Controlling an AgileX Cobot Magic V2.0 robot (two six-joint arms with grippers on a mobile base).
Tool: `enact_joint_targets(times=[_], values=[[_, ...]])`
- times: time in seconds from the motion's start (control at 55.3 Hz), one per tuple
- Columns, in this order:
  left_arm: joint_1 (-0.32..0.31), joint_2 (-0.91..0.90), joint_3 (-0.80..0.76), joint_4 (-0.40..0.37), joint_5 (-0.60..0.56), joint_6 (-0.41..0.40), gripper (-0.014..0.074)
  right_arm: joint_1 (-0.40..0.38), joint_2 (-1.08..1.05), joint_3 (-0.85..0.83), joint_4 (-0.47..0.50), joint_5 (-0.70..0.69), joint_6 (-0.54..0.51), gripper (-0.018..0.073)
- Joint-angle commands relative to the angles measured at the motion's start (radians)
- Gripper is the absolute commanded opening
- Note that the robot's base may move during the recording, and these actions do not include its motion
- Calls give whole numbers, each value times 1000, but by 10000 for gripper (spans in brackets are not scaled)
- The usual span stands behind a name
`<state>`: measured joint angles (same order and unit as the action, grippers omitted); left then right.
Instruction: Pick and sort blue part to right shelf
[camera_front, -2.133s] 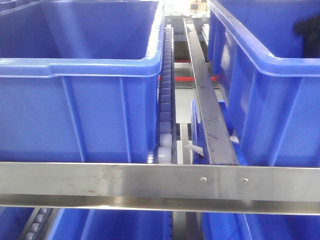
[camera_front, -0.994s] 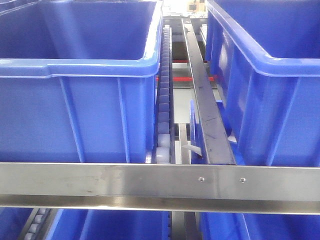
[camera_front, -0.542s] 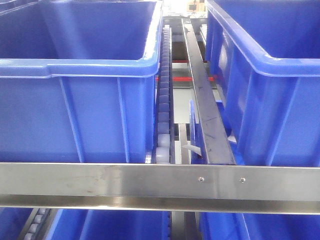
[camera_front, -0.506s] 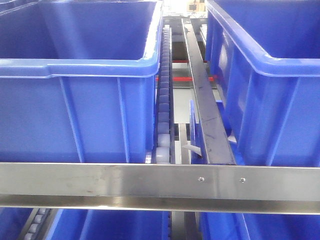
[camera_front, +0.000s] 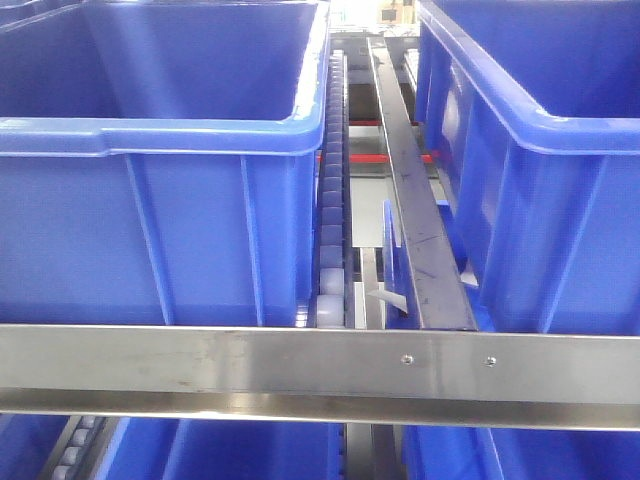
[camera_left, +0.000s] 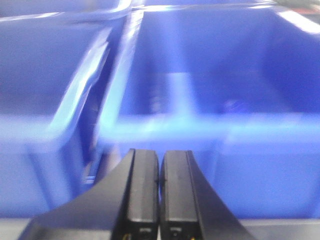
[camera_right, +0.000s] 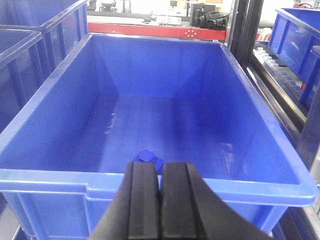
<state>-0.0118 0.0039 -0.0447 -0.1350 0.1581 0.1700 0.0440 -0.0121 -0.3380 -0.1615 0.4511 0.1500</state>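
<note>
Shelving fills the front view: the stainless-steel right shelf (camera_front: 300, 365), its flat front rail carrying two small screws, with two large blue plastic bins (camera_front: 160, 190) on the upper level, one at nine o'clock and one at three o'clock, and one white roller track (camera_front: 330, 200) plus one steel divider bar (camera_front: 415, 220) between them. More blue shows below the rail, too cropped to count.

My right wrist looks into one large open blue bin (camera_right: 50, 117). On its floor, at about six o'clock just above my fingers, lies the one small solid-blue bottle-shaped blue part (camera_right: 148, 159), half hidden. My right gripper (camera_right: 160, 210) has its black pads pressed together and carries nothing. My left gripper (camera_left: 160, 195) is likewise closed and empty, over blurred blue bins.

I judge the sorting essentially done: the part sits in the bin, released. What remains is pulling my arm clear.
</note>
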Motion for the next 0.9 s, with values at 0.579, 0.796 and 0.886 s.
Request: enact_joint_targets(times=[0.579,0.796,0.886], values=[[2,-31,80,-7,-202,-7,124,-1,8,-26,-16,-89,-9,48],[2,-31,80,-7,-202,-7,124,-1,8,-26,-22,-89,-9,48],[2,-31,80,-7,-202,-7,124,-1,8,-26,-35,-101,-9,48]])
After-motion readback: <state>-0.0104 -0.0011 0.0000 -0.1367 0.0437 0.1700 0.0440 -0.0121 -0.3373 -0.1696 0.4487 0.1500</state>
